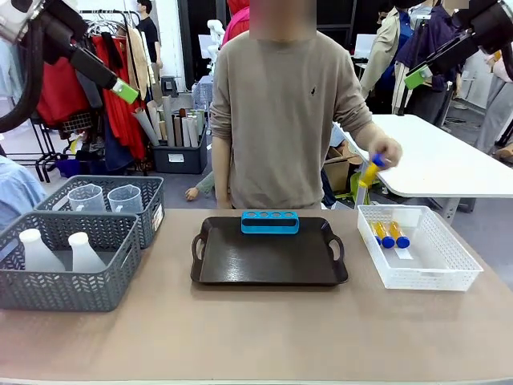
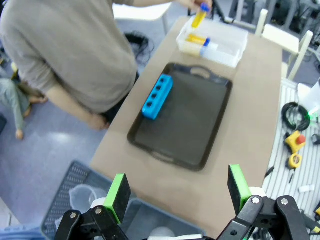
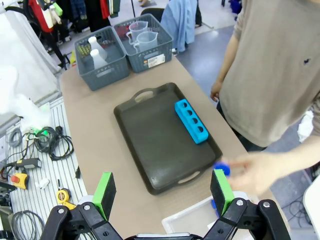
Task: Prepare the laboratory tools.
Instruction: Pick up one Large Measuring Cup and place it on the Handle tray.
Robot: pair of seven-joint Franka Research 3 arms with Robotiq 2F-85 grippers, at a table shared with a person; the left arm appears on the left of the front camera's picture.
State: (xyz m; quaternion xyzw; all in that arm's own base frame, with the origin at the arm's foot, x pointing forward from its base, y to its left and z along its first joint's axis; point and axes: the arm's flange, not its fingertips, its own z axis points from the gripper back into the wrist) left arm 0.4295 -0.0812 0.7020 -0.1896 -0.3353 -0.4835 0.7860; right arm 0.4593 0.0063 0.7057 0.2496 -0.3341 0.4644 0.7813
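Observation:
The person's hand (image 1: 387,150) holds one yellow tube with a blue cap (image 1: 369,171) above the white basket (image 1: 417,282), where three more such tubes (image 1: 386,234) lie. A blue rack (image 1: 270,221) with open holes stands at the far edge of the dark tray (image 1: 264,265). Two clear beakers (image 1: 106,198) and two white flasks (image 1: 60,250) sit in grey baskets at the left. My left gripper (image 2: 178,189) and right gripper (image 3: 162,192) hang high above the table, both open with nothing between their pads. From the front they show at the top corners, left gripper (image 1: 124,91) and right gripper (image 1: 417,77).
The near grey basket (image 1: 64,290) and the far grey basket (image 1: 152,216) fill the table's left end. Bare tabletop (image 1: 256,337) runs along the front. The person stands behind the tray at the far edge. A second white table (image 1: 449,160) lies beyond.

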